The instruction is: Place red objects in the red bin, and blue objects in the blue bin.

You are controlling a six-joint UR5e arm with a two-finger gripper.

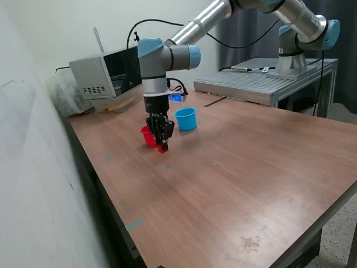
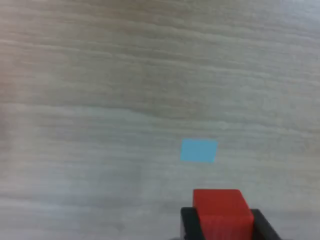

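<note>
Red solid cube point(image 2: 220, 210) pinched between black two-finger gripper point(image 1: 162, 146) jaws, low centre-right of wrist frame; in exterior view, centre-left, just in front of small red tapered plastic cup point(image 1: 148, 136). I judge hold is carry toward that cup. Small light-blue tapered plastic cup point(image 1: 186, 119) near, toward exterior view's right. Cube has no long axis; top face level, flat sides against jaws. Pale blue tape patch point(image 2: 198, 150) on wood-grain table point(image 1: 251, 178) below.

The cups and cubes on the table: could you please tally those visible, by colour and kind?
Red cups: 1, the red cup
Light-blue cups: 1, the light-blue cup
Red cubes: 1, the red cube, held in the hand
Blue cubes: 0 visible
Total: 3
</note>
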